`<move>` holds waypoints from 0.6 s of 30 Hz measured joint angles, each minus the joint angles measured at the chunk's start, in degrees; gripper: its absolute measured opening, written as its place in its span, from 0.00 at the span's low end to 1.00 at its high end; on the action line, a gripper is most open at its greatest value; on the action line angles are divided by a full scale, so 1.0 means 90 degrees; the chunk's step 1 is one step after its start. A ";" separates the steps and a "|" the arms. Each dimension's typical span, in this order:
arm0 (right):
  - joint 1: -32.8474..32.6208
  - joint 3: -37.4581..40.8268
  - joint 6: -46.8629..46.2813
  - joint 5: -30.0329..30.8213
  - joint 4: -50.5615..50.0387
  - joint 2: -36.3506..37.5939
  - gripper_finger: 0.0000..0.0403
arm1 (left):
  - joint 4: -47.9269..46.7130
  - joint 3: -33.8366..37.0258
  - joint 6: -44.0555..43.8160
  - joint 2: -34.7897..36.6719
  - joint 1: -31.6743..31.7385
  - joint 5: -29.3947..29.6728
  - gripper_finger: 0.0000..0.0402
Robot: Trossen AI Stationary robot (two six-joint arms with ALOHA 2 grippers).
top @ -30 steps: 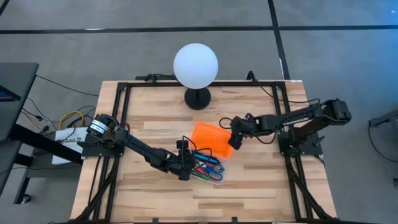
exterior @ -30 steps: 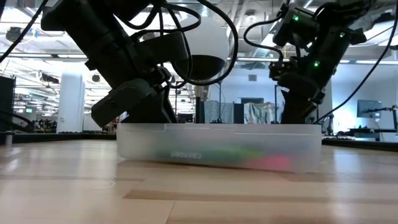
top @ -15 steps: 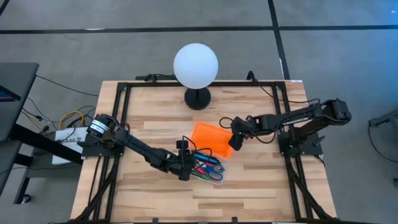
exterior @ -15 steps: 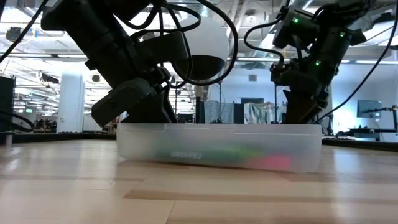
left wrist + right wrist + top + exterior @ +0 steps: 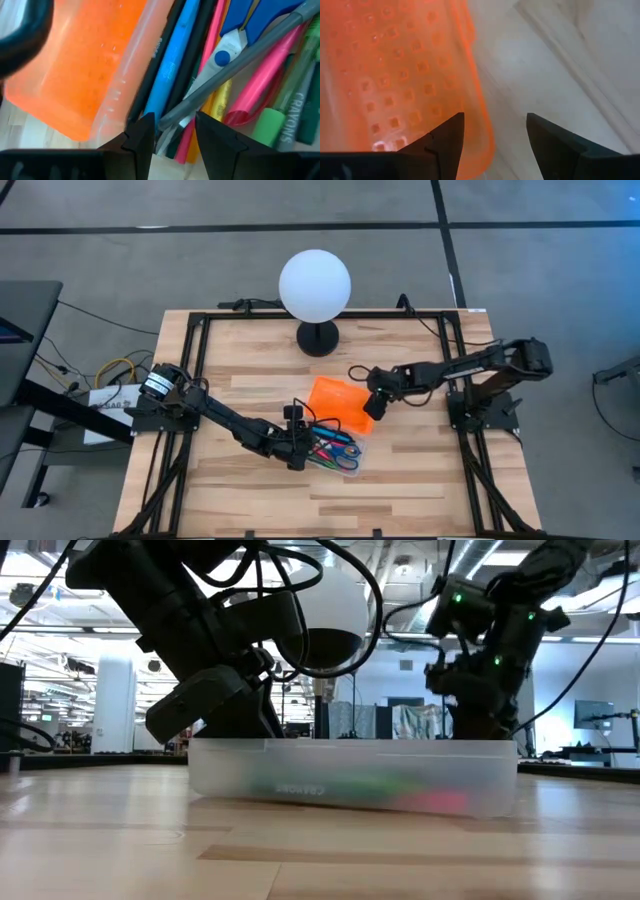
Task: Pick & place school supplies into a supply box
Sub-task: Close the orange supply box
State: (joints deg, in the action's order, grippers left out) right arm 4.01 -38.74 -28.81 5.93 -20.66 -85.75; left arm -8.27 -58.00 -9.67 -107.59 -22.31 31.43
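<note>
On the wooden desk (image 5: 420,460) we note the supply box (image 5: 338,448) mid-desk, supplies inside, its orange lid (image 5: 338,403) flipped open toward the far side, where the right hand (image 5: 368,410), fingers wide, sits at the lid's right edge, farther back than the part-open left hand (image 5: 300,452).

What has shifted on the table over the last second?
The right pincer has lowered toward the orange lid, jaws open at the lid's edge, holding nothing. The left pincer has stayed over the supply box, open above the pens. The globe lamp is unmoved.
</note>
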 joint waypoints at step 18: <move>-0.0082 0.0002 0.0609 -0.0408 0.0583 0.0254 0.51 | 0.0024 0.0000 -0.0133 -0.0024 0.0042 -0.0109 0.34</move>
State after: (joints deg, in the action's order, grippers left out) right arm 3.27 -38.72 -23.34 2.26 -15.40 -83.46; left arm -8.05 -58.00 -10.87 -107.81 -21.93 30.46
